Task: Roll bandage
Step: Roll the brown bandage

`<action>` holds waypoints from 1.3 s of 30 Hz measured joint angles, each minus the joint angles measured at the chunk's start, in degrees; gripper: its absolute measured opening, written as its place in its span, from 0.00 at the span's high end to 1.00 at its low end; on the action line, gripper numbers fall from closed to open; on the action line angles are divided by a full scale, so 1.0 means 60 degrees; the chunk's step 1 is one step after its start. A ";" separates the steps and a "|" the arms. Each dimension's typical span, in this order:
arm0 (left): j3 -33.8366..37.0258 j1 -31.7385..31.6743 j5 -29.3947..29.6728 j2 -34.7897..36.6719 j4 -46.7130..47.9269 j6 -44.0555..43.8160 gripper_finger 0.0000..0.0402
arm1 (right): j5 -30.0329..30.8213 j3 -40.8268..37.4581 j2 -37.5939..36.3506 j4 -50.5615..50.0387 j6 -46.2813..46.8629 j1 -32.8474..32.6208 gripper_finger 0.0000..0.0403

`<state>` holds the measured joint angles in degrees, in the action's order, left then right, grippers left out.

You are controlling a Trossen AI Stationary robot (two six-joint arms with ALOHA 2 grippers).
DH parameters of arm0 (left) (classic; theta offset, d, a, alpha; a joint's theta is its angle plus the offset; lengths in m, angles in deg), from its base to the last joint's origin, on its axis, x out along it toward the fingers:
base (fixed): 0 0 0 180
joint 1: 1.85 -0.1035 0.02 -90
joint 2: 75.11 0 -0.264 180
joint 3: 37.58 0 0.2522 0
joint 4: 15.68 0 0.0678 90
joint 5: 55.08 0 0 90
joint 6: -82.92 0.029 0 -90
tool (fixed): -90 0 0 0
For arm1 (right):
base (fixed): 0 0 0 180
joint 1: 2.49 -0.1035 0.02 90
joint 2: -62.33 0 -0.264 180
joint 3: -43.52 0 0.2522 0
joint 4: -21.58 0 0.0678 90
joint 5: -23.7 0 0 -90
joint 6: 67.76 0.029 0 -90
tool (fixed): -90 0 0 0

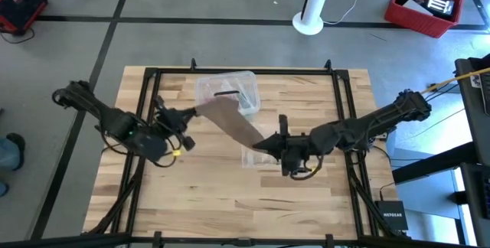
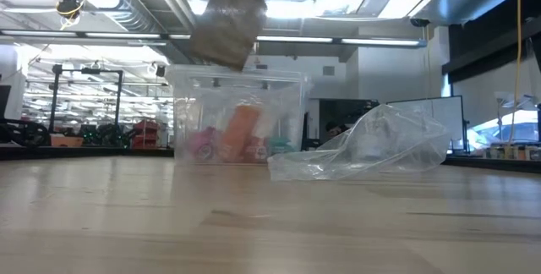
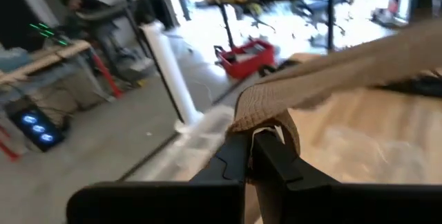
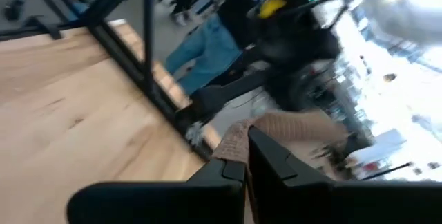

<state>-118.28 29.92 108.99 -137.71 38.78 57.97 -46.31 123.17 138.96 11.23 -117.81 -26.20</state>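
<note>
Two grippers are pinching one bandage (image 1: 230, 118) here, a dull tan-brown woven strip stretched flat in the air above the clear plastic box (image 1: 227, 89). The left gripper (image 1: 193, 112) is clenched on the end left of the box, and the right gripper (image 1: 268, 147) is clamped on the other end, nearer the crinkled plastic bag (image 2: 372, 147). The box sits on a pale wood table (image 1: 230, 194). Grey floor around it, with a white pole (image 1: 314, 3) beyond the box.
</note>
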 joint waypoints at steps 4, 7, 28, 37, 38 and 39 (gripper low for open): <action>0.0000 0.0000 0.0519 0.0336 -0.0455 0.0813 1.00 | 0.0001 0.0000 0.0402 -0.0317 0.1255 0.0022 0.98; 0.0000 0.0000 0.0929 0.0380 -0.1050 0.1710 1.00 | 0.0090 0.0004 0.0873 -0.0265 0.2214 0.0160 0.98; 0.0000 -0.0011 0.1017 0.0372 -0.2649 0.5043 1.00 | 0.1109 0.0000 0.1062 -0.0570 0.7036 0.0832 0.30; 0.0000 -0.0007 0.0533 0.0372 -0.2624 0.5805 1.00 | 0.0664 -0.0007 0.0946 0.0664 0.6487 0.0831 0.26; 0.0000 -0.0011 0.0533 0.0373 -0.2621 0.5869 1.00 | 0.0410 -0.0007 0.0961 0.0697 0.6483 0.0834 0.26; 0.0000 -0.0011 0.0533 0.0374 -0.2619 0.5951 1.00 | 0.0040 -0.0006 0.0985 0.0632 0.6559 0.0833 0.26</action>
<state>-118.28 29.85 112.19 -135.46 23.06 93.68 -46.07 123.13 144.86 15.02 -78.46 -21.20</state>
